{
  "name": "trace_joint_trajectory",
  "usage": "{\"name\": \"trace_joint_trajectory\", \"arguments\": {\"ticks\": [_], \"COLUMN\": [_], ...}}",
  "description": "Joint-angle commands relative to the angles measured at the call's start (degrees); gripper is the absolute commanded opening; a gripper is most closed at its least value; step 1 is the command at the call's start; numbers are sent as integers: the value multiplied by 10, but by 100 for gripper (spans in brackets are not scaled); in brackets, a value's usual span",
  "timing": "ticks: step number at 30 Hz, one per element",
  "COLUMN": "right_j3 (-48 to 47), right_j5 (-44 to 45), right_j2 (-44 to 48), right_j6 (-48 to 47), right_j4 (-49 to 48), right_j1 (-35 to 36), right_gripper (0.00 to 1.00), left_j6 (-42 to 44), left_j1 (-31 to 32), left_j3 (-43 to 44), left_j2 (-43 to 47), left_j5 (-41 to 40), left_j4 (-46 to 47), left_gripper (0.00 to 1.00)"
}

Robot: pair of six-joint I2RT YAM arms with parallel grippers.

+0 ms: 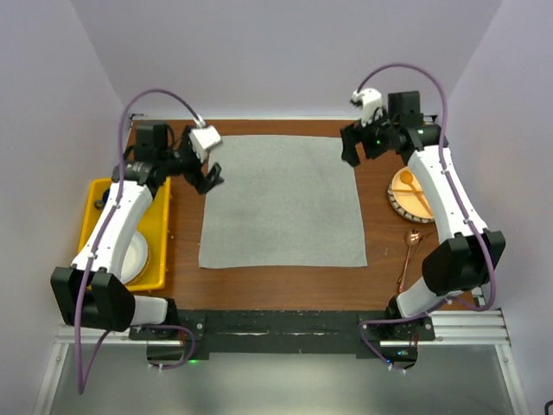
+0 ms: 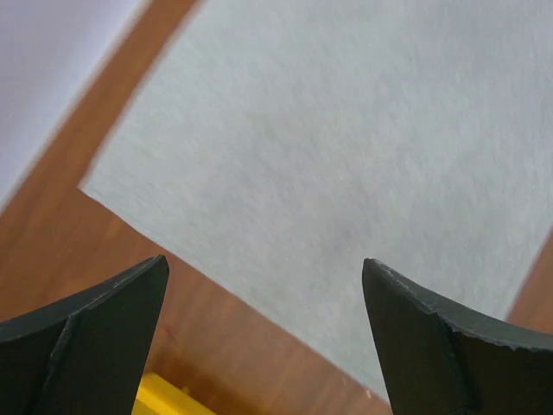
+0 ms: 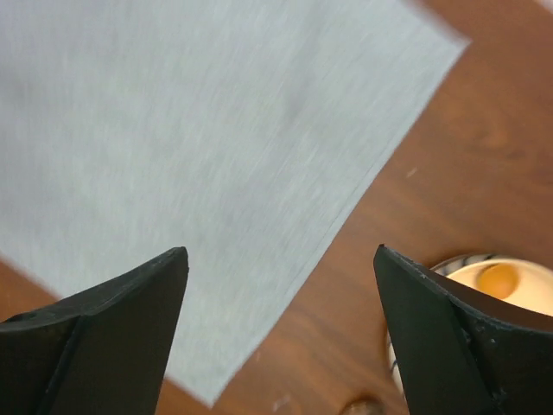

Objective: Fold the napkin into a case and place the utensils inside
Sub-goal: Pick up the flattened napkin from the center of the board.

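Evidently — napkin [image 1: 285, 201] lies flat, unfolded.

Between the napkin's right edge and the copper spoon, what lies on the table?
Nothing: only a bare strip of brown table separates the napkin from the copper spoon. The top external view shows this.

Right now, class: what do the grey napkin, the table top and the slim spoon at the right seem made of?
Napkin: probably thin woven cloth, matte; a fine weave shows up close. Table top: wood or wood-look laminate, smooth brown with faint grain. Spoon: likely metal, copper-coloured and glossy, catching light.
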State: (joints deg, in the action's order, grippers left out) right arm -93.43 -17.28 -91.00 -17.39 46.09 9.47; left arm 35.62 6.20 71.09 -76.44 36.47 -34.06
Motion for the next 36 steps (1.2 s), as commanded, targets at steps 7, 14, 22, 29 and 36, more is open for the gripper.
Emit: {"name": "trace_joint_trajectory", "arguments": {"ticks": [7,14,22,29,36], "right_j3": [-12,288,377,445,468], "right_j5": [-83,25,58,105,145], "right_j2": [-11,98,63,74,39], "right_j6": [-181,-290,-265,-286,-288], "right_j4": [161,119,45,26,-11], "right_j1": [0,92,141,142,141], "right_gripper": [81,66,46,36,26], "left_j6": [141,213,183,170,219], "left_j1": [0,21,79,94,93], "left_j3": [31,-232,-328,-332,-369], "left_j2": [-38,47,46,22,6], "left_j5": [66,-40,-122,-148,-214], "left_j4": [-188,-160,-51,-14,-21], "left_gripper": [100,83,41,34,21]}}
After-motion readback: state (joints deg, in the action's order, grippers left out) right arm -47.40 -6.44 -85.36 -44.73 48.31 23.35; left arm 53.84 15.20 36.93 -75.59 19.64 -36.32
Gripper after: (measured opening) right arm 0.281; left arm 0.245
